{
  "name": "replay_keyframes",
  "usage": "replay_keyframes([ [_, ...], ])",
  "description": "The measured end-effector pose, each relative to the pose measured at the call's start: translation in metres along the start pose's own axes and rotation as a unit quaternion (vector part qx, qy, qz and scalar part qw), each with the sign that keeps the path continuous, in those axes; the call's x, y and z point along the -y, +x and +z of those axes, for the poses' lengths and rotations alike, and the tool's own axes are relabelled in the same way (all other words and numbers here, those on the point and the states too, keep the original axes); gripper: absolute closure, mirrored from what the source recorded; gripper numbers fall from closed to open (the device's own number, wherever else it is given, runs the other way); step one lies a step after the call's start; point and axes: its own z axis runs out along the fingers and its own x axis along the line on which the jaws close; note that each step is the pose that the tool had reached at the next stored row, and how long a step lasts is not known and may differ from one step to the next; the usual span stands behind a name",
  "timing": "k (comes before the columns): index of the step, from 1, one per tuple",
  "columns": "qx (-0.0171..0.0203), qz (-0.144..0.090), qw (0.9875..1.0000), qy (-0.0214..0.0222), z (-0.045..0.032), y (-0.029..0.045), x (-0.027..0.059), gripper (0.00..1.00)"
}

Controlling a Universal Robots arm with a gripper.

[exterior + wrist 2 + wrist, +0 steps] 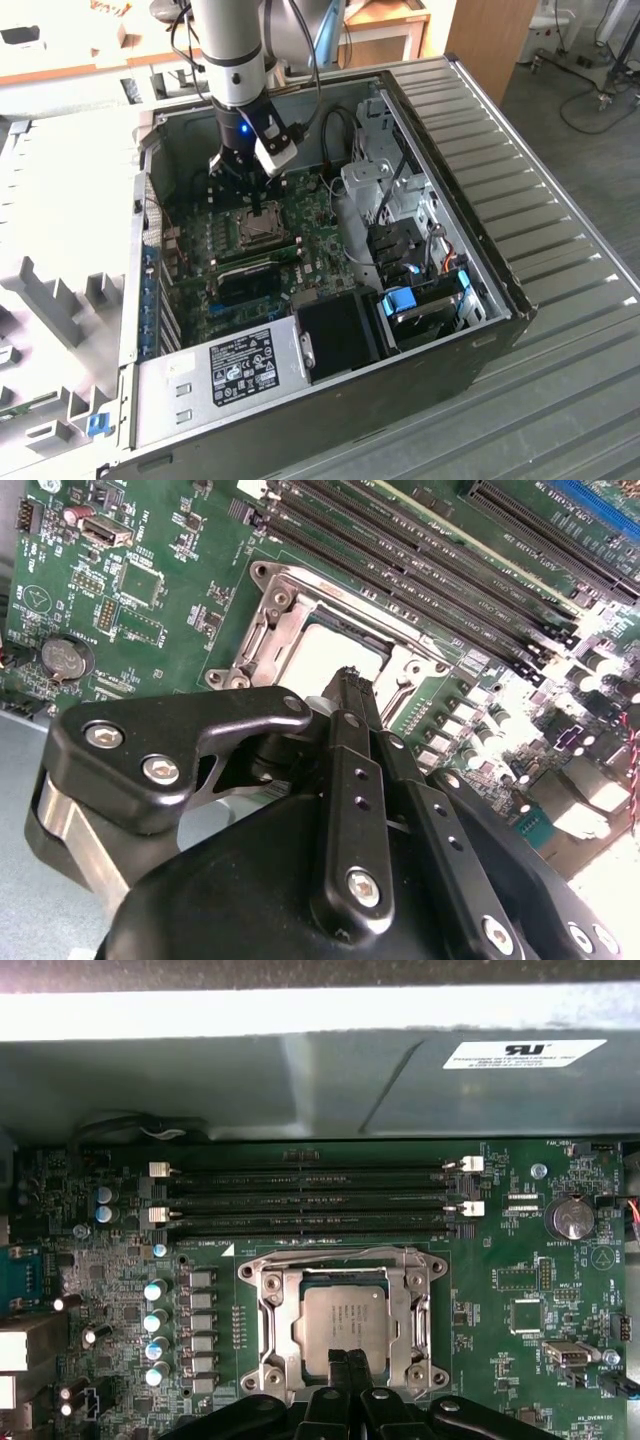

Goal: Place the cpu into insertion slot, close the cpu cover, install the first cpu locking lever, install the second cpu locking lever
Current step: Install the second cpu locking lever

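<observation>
Inside an open computer case (450, 180), the robot arm's gripper (262, 203) hangs just above the chip socket (258, 228) on the green circuit board (320, 235). Its two black fingers (352, 715) are pressed together with no gap and nothing between them, their tips at the edge of the socket in both wrist views. The silver-grey chip (343, 1322) lies flat in the socket (343, 1325), and the thin metal cover frame (277, 1320) is folded down around it, the chip's top showing through the square cut-out. Long black memory slots (305, 1195) run just beside the socket, and a round coin battery (573, 1218) sits well apart on the board.
</observation>
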Motion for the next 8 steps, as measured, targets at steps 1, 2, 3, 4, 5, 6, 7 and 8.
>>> replay_keyframes([
  [1, 0.0000, 0.000, 1.0000, 0.0000, 0.0000, 0.0000, 0.0004, 0.89],
  [2, 0.0000, 0.000, 1.0000, 0.0000, 0.0000, 0.0000, 0.0009, 0.89],
  [3, 0.0000, 0.000, 1.0000, 0.0000, 0.0000, -0.0001, 0.0013, 0.89],
  [4, 0.0000, 0.000, 1.0000, 0.0000, 0.0000, -0.0001, 0.0018, 0.89],
  [5, 0.0000, 0.000, 1.0000, 0.0000, 0.0000, -0.0001, 0.0023, 0.89],
  [6, 0.0000, 0.000, 1.0000, 0.0000, 0.0000, -0.0001, 0.0027, 0.89],
  [7, 0.0000, 0.000, 1.0000, 0.0000, 0.0000, -0.0001, 0.0031, 0.89],
  [8, 0.0000, 0.000, 1.0000, 0.0000, 0.0000, -0.0001, 0.0033, 0.89],
])
